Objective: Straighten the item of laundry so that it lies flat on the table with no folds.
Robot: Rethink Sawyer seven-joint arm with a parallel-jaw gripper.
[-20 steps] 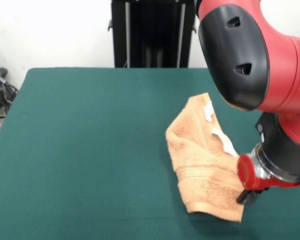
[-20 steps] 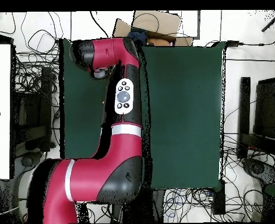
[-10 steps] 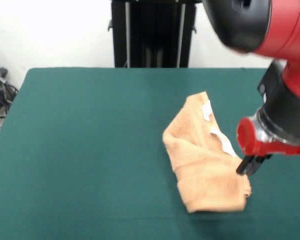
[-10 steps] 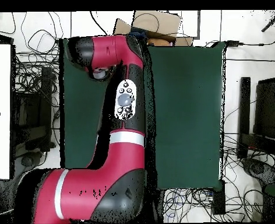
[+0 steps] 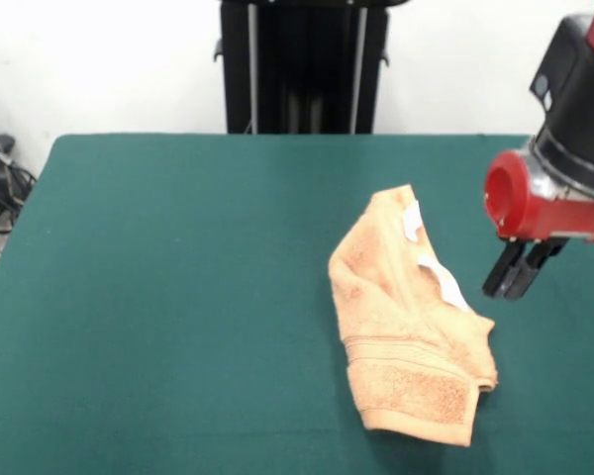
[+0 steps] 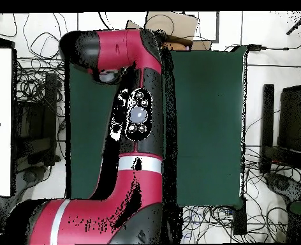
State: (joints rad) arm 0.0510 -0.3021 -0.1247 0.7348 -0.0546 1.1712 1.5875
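Observation:
The item of laundry [image 5: 406, 327] is a peach-orange towel lying crumpled on the green table [image 5: 178, 297], right of centre in the front view. It is folded over on itself, with a woven band near its front edge and white tags [image 5: 428, 259] on its right side. My gripper [image 5: 512, 273] hangs above the table just to the right of the towel, clear of it. It is closed with nothing between its fingers. In the overhead view the arm [image 6: 137, 121] hides the towel and the gripper.
A black stand [image 5: 302, 64] rises behind the table's far edge. Cables lie on the floor off the left side [image 5: 0, 183]. In the overhead view, cables and equipment surround the table [image 6: 204, 115], and a cardboard box [image 6: 169, 29] sits beyond its top edge.
The gripper had hold of the towel's front right corner and pulled it up. It has let go and risen to the right, and the towel has dropped back onto the table.

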